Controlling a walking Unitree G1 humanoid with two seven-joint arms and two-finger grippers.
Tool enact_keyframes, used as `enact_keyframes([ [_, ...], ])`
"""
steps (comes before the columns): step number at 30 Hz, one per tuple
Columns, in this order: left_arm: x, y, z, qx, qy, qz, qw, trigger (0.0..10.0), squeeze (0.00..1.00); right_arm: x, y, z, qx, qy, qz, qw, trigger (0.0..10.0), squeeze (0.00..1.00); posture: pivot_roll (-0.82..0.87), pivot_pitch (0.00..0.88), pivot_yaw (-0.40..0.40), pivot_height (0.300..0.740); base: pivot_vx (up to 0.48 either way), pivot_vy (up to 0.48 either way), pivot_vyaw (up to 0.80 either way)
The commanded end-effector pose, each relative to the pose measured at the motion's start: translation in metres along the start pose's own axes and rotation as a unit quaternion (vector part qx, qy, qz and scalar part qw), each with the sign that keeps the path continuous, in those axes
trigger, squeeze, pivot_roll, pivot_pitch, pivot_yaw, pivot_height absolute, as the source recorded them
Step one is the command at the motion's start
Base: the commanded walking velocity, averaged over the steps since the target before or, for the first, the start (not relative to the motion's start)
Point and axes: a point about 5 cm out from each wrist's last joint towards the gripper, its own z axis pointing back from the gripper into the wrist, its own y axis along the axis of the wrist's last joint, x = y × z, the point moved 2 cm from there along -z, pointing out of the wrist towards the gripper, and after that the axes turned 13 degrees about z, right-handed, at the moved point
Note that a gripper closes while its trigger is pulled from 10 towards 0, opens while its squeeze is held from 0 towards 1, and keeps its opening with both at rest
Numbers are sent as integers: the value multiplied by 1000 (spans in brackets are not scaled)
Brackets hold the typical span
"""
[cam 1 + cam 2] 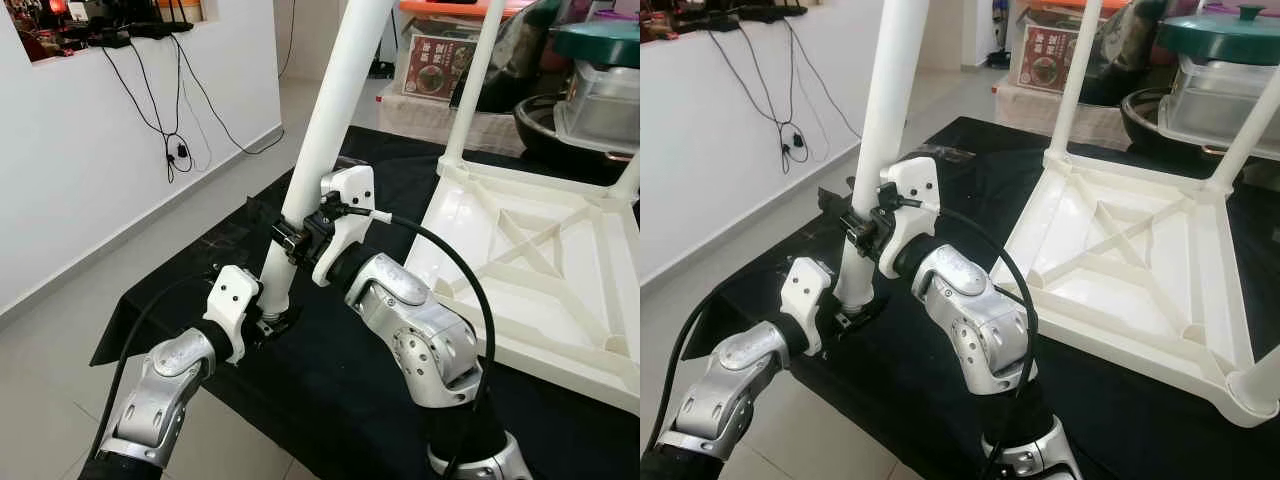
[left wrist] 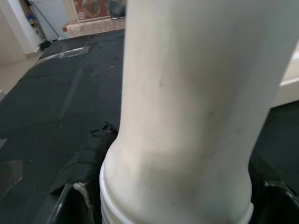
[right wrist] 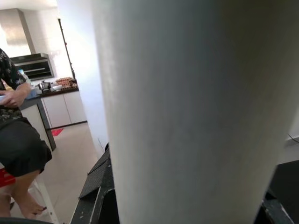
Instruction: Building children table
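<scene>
Far left: white wall with cables (image 1: pixel 165 110) hanging, tiled floor below. My left pincer (image 1: pixel 268 318) is pinching the bottom end of the loose white leg (image 1: pixel 325 120), right at its collar, low over the black-covered desk (image 1: pixel 330 380). Left wrist view confirms the leg (image 2: pixel 187 116) sits between the fingers.

Next over, my right pincer (image 1: pixel 296 238) is pinching the same leg higher up the shaft. The leg stands nearly upright, tilted a bit to the right at the top, foot end close to the desk surface; I cannot tell if it touches.

Right side: the white tabletop (image 1: pixel 540 270) lies upside down on the desk, ribs facing up, with at least 2 legs already seated at its far corners (image 1: pixel 1068 85). Pots and boxes sit behind it. Right wrist view shows a seated person (image 3: pixel 18 130) off in the kitchen.

Judgement: step in hand is carrying this leg to a free corner socket. To do it well I should keep both grips firm, move both arms together so the shaft doesn't twist, line the collar end square over the socket, then press straight down.
</scene>
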Motion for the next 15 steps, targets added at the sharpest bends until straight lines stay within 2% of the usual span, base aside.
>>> enact_keyframes([
  [1,-2,6,-1,19,0,8,1000,0,0,-2,2,1,6,7,1,1000,0,0,57,0,0,740,0,0,0],
  [3,-1,6,0,18,-1,8,1000,0,0,-2,2,0,6,9,3,1000,0,0,57,0,0,740,0,0,0],
  [4,1,4,0,9,-6,9,1000,0,0,-3,2,0,5,15,2,1000,6235,0,58,0,-1,740,0,0,0],
  [8,2,2,0,0,-12,11,1000,0,0,-4,1,0,5,20,-2,1000,6235,0,58,0,-1,740,0,0,0],
  [9,5,2,1,-5,-20,10,1000,10000,0,-4,2,1,9,28,-8,1000,10000,1000,63,0,-4,740,0,0,0],
  [12,11,2,5,-15,-51,8,999,10000,0,-4,3,1,20,35,-13,999,10000,1000,66,0,-5,740,0,0,0],
  [14,21,0,17,-36,-93,13,995,10000,0,-3,8,3,43,58,-13,997,10000,1000,65,0,-3,740,0,0,0],
  [15,21,0,17,-36,-93,13,995,10000,0,-3,8,3,43,58,-13,997,10000,1000,65,0,-3,740,0,0,0],
])
